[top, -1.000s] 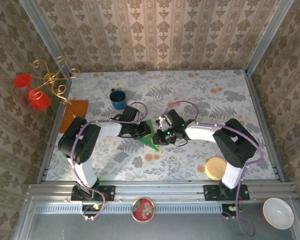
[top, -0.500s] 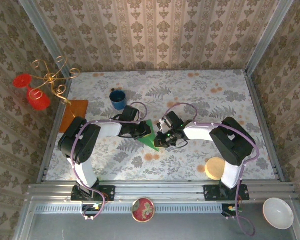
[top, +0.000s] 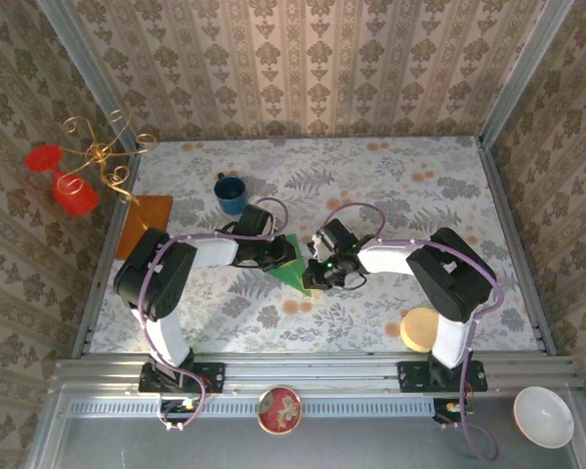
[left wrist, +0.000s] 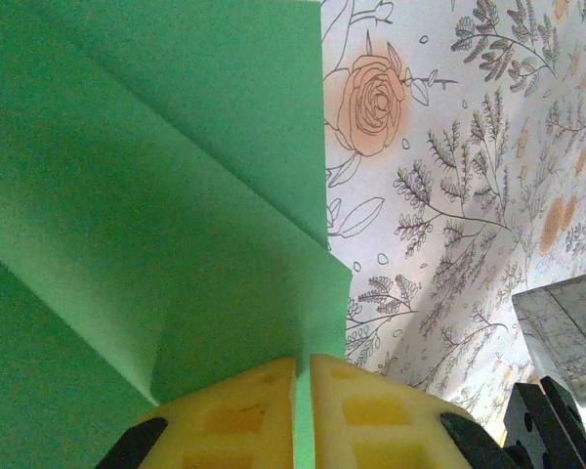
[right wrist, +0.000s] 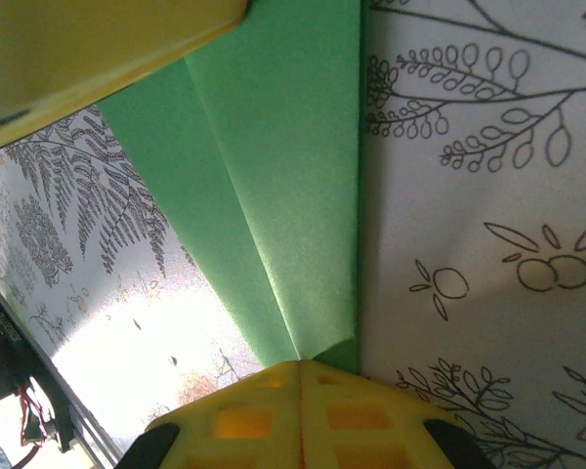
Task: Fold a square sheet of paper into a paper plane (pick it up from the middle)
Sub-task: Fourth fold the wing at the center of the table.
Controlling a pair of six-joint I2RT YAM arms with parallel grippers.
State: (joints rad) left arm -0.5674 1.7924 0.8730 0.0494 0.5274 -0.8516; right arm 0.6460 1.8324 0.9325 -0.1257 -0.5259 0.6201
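left wrist: creased matte green paper plane [left wrist: 176,225]

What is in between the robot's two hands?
The green paper plane, partly folded. In the top view it stretches from the left gripper to the right gripper, and each has its fingertips at the paper.

Your paper plane [top: 285,271] lies on the table [top: 420,195] near its middle, between the 2 arms. The left gripper [left wrist: 303,363] meets it from the left, the right gripper [right wrist: 301,367] from the right. Behind it, to the left, stands a mug [top: 230,193]. A flat sheet [top: 146,221] lies at the left edge, a disc [top: 422,329] near right. On the near ledge [top: 371,410] sit a middle bowl [top: 279,408] and a right bowl [top: 543,416].
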